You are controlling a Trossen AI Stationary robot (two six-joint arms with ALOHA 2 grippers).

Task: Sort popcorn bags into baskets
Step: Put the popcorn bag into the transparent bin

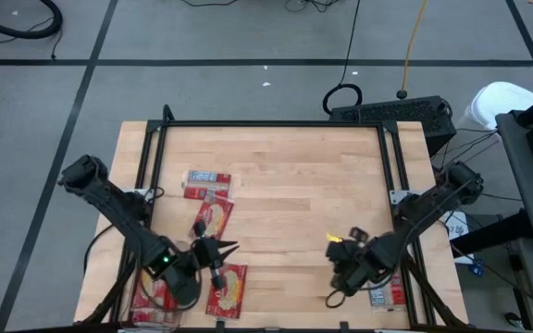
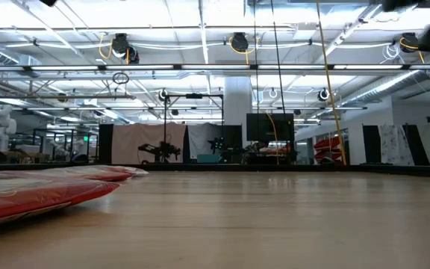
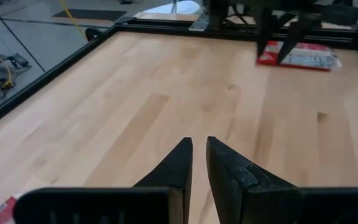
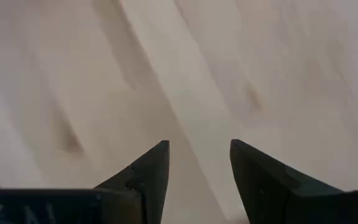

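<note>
Red popcorn bags lie flat on the wooden table: two at the left (image 1: 206, 183) (image 1: 214, 217), one near the front edge (image 1: 228, 287), one at the front right (image 1: 387, 294) (image 3: 298, 55). The two left ones show in the low view (image 2: 36, 194). At the front left corner stands a see-through basket (image 1: 153, 307) with red packets in it. My left gripper (image 1: 225, 248) (image 3: 198, 142) hovers between the left bags, its fingers a narrow slit apart, holding nothing. My right gripper (image 1: 345, 273) (image 4: 199, 144) hangs open over bare wood, left of the front right bag.
A black frame (image 1: 276, 124) runs along the table's far edge and both sides. The middle of the table (image 1: 294, 203) is bare wood. Cables and a black box (image 1: 391, 111) lie on the floor behind the table.
</note>
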